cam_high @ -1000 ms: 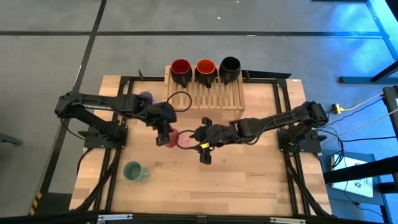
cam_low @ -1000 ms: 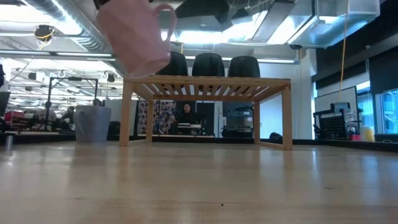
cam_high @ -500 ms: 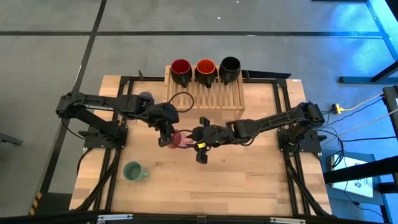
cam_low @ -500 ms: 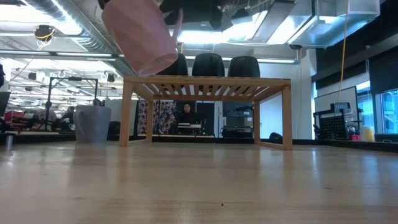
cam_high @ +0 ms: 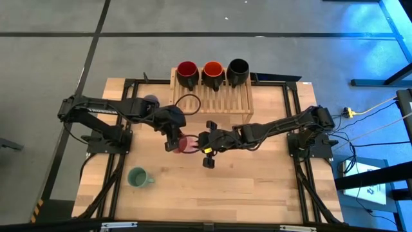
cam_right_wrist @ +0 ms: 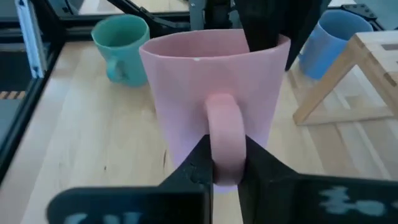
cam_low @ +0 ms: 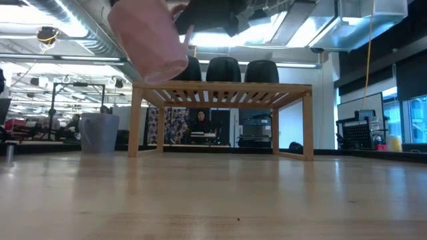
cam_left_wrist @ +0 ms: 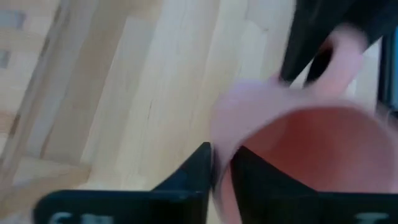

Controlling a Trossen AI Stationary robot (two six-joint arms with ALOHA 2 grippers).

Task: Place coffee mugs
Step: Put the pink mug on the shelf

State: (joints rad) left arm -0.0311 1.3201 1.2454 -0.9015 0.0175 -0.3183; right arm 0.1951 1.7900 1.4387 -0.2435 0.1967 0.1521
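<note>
Mid-table, just near of wooden rack: pink mug held off tabletop, tilted, between both arms. Left gripper pinching mug rim, one finger inside. Right gripper fingers pressed on mug handle. Three mugs on rack's far edge: two red-inside, one black. Green mug near-left; blue mug left of rack.

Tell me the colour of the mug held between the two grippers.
Pink. The mug shows best in the right wrist view, its handle between the right gripper's fingers.
</note>
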